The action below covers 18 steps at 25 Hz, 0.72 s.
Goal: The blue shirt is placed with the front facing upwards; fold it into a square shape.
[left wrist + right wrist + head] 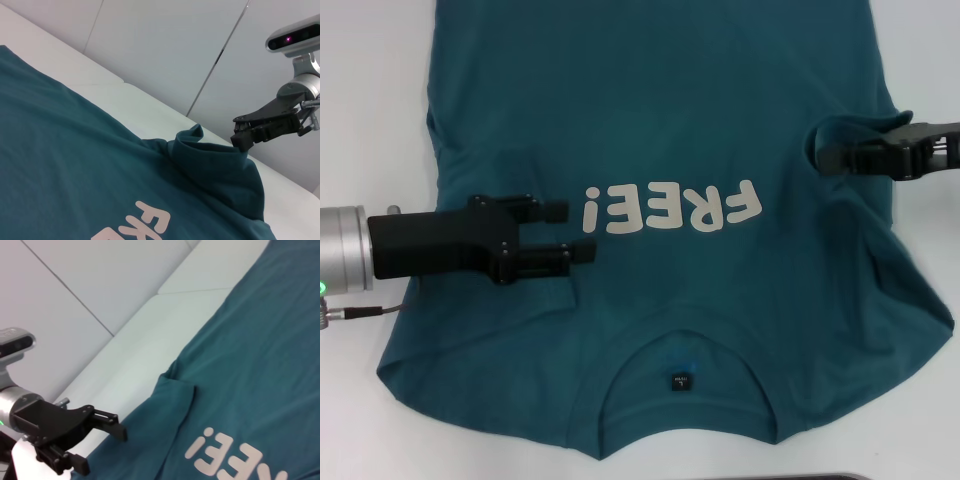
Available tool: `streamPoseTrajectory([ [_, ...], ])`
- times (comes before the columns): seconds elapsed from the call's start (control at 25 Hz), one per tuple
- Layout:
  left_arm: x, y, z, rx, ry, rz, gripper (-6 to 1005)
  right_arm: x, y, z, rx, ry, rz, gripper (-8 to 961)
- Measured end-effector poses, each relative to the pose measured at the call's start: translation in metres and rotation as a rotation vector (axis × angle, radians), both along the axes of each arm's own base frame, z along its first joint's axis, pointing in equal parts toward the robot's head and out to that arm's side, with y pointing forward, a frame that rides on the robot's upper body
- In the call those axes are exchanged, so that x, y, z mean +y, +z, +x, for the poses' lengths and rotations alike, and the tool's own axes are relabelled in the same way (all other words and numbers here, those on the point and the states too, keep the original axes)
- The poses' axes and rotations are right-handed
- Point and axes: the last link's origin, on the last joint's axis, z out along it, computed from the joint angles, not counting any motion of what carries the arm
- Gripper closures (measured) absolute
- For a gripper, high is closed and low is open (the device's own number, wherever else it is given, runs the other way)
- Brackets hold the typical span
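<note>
The left gripper [568,231] hangs over the blue shirt [670,130], near the left edge of the white table [370,110]. Its two black fingers [555,254] are spread apart, and nothing is between them. They point at the white letters on the shirt. In the right wrist view the same left gripper [102,446] shows above the shirt's left side, with its claw wide.

There are no boxes or bowls here. The table carries only the shirt.

The blue shirt lies flat on the table with its front up. It is dark teal-blue and covers most of the table top. The round neck hole [685,375] is at the near edge of the table, and the body of the shirt runs off toward the far edge. The cloth has soft wrinkles near both sleeves.

White letters [666,207] across the chest read "FREE!". They look upside down from the head view. A small dark label [680,381] sits inside the neck. Its tiny mark is too small to read.

The right gripper [828,155] is at the right side of the shirt. Its claw is pinched closed on a bunch of the cloth [210,150], and that bit of cloth is pulled up off the table.
</note>
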Motion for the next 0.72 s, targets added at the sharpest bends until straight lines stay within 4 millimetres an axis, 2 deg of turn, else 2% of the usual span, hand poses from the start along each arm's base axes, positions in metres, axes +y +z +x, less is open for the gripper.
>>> streamPoseTrajectory([
  [0.36, 0.000, 0.000, 0.000, -0.001, -0.001, 0.002, 233, 0.007, -0.011, -0.010, 0.000, 0.011, -0.010, 854],
  [0.72, 0.001, -0.001, -0.001, 0.008, 0.000, 0.007, 233, 0.012, -0.022, -0.011, -0.022, -0.015, -0.015, 833],
])
